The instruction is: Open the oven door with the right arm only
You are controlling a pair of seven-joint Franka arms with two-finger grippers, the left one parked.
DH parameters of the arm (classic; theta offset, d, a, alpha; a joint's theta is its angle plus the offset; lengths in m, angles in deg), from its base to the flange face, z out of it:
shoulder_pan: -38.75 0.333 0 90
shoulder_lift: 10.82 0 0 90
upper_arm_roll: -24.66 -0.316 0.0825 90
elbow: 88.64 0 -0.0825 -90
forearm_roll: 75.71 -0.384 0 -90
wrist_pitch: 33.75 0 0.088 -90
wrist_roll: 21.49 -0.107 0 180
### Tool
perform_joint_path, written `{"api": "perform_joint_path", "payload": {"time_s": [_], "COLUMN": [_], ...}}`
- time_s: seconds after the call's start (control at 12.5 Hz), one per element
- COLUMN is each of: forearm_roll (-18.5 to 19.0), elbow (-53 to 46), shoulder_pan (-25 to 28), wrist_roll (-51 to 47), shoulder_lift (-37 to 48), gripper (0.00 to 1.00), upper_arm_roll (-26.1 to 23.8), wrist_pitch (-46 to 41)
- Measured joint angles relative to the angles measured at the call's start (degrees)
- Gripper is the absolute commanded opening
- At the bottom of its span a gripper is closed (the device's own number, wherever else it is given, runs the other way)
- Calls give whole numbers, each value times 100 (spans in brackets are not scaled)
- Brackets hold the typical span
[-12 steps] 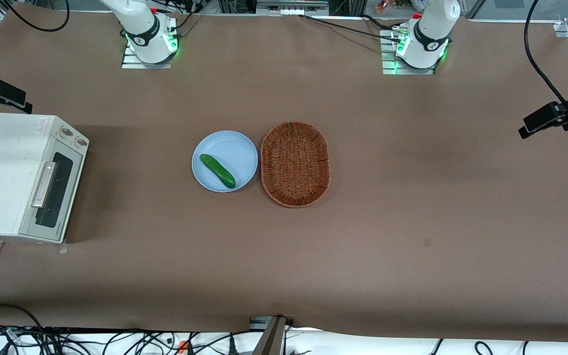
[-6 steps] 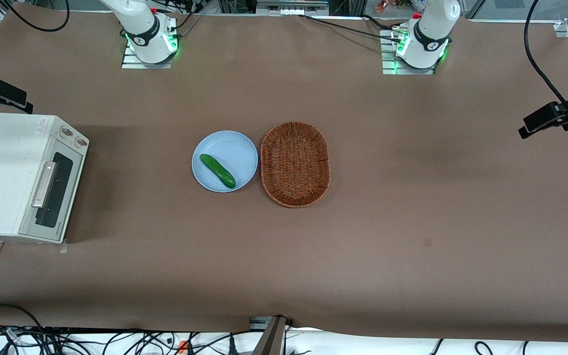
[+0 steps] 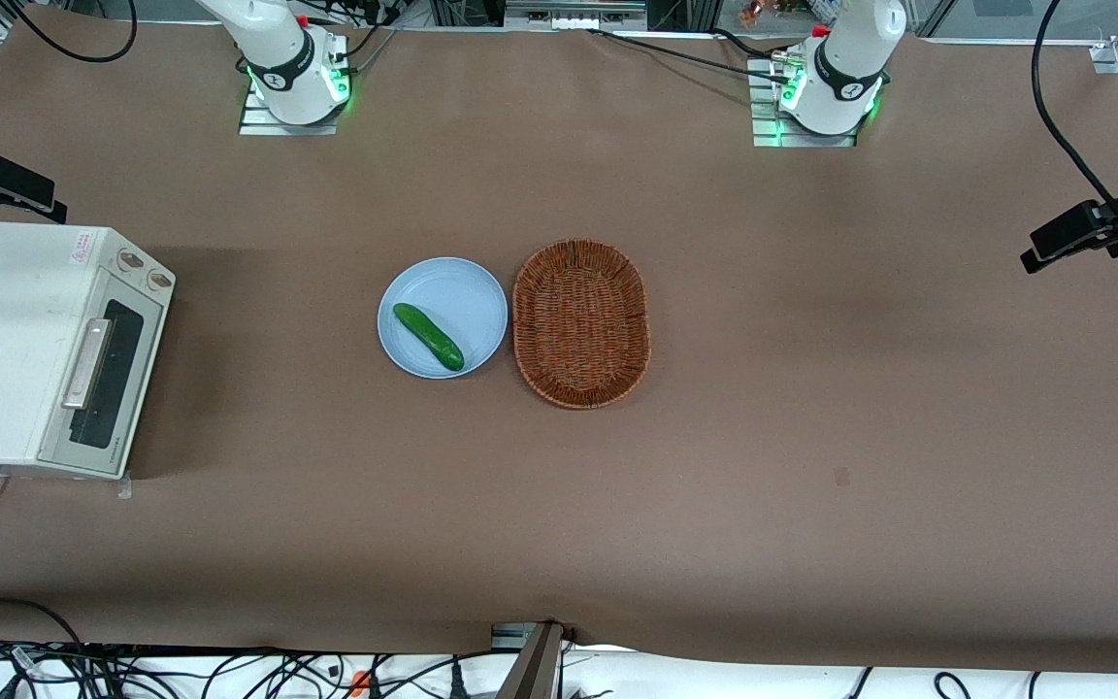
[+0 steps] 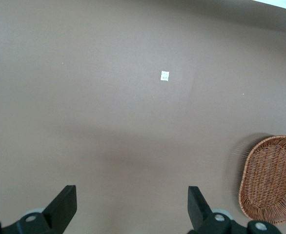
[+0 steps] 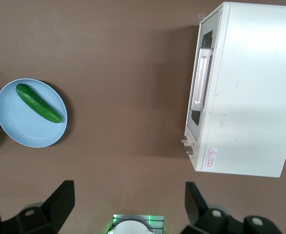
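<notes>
The cream toaster oven (image 3: pixel 6 330) sits at the working arm's end of the table. Its oven door (image 3: pixel 117 374) is shut, flat against the oven's front, with the silver bar handle (image 3: pixel 88 364) across the dark window. The right arm (image 3: pixel 273 39) rises from its base out of the front view. In the right wrist view the gripper (image 5: pixel 128 202) hangs high above the table, open, with nothing between its fingers (image 5: pixel 60 200). From there the oven door (image 5: pixel 196 117) and handle (image 5: pixel 200 78) lie well below and off to one side of the gripper.
A light blue plate (image 3: pixel 467 296) with a green cucumber (image 3: pixel 428 336) lies mid-table, beside a brown wicker basket (image 3: pixel 580 322). Two round knobs (image 3: pixel 132 260) sit on the oven's front panel. The arm's base (image 5: pixel 131 226) with green lights shows at the bottom edge of the right wrist view.
</notes>
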State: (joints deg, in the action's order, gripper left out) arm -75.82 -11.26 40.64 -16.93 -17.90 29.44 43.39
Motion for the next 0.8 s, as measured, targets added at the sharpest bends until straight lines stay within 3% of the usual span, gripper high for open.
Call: {"api": "perform_joint_path", "payload": {"time_s": [0.64,0.72,0.8], "forearm_roll": [3,20,55], "elbow": [56,83,132], "shoulder_pan": [46,100,152], "wrist_roll": [3,1,-6], "shoulder_lift": [-30,-73,-134], "gripper": [99,94,79], "upper_arm_roll": [-7,-11,-16], "wrist_pitch": [-37,-45,-69]}}
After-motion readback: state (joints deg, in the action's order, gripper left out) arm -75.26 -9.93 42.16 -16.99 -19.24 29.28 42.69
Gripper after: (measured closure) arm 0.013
